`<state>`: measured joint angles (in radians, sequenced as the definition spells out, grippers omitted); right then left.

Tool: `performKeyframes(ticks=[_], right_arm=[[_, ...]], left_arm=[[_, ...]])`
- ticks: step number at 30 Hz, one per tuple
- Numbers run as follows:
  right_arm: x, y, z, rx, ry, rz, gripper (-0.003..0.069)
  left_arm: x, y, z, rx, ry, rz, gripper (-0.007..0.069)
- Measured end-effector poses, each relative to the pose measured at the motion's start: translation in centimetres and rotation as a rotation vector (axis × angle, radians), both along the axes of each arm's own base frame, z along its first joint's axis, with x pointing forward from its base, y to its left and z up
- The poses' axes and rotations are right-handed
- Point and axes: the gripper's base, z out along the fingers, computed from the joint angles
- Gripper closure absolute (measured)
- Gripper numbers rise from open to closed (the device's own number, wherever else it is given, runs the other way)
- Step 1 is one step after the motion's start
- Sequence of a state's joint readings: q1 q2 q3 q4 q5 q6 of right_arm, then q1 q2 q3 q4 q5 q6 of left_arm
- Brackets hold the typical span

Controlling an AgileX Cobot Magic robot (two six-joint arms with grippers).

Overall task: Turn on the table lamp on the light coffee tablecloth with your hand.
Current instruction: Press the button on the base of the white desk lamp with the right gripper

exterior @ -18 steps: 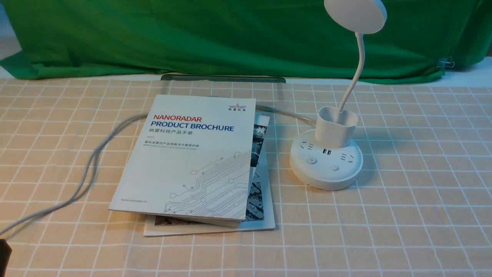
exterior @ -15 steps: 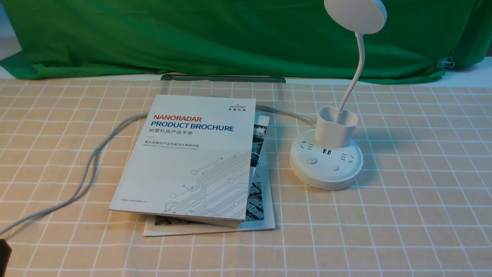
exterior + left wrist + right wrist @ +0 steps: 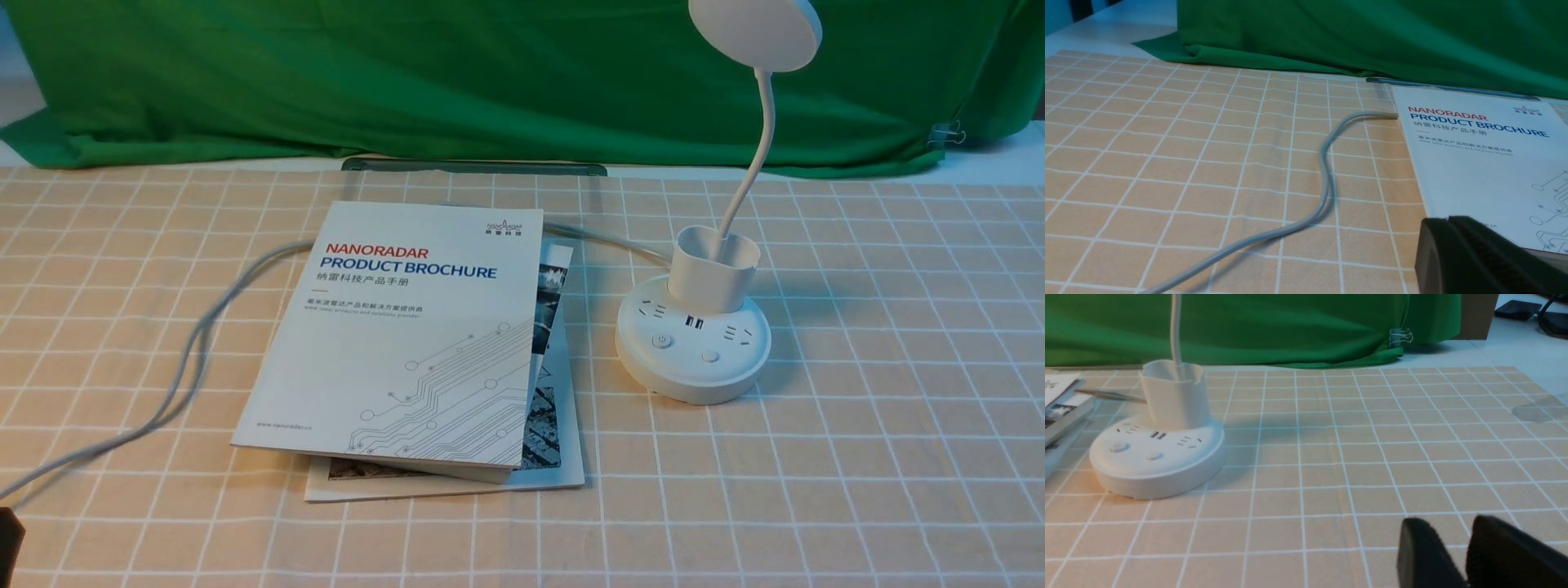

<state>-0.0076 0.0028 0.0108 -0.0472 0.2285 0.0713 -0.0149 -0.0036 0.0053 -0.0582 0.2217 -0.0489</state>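
On the tablecloth (image 3: 898, 457), the table lamp (image 3: 694, 351) stands right of centre, the stacked brochures (image 3: 408, 343) lie left of it, and the curtain (image 3: 490, 82) hangs behind along the top.

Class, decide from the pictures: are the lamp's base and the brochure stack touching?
Apart: the front view plainly shows tablecloth between the base and the stack.

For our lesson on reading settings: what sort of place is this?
Probably a staged test bench in a workroom: a green cloth backdrop held by a binder clip, and a robot's dark pincer.
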Motion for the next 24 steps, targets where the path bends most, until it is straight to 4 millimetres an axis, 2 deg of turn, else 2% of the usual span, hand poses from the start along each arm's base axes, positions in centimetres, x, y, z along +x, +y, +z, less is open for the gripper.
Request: performKeyframes(ticks=[19,21,24], right_arm=[[0.0,0.01,0.0,0.021,0.0,-0.003,0.0421],[0.0,0.03,0.0,0.114,-0.002,-0.014,0.0421],[0.01,0.15,0.03,0.39,-0.007,-0.044,0.0421]], left_arm=[[0.0,0.0,0.0,0.0,0.0,0.0,0.0603],[0.0,0.0,0.0,0.0,0.0,0.0,0.0603],[0.0,0.0,0.0,0.0,0.0,0.0,0.0603]])
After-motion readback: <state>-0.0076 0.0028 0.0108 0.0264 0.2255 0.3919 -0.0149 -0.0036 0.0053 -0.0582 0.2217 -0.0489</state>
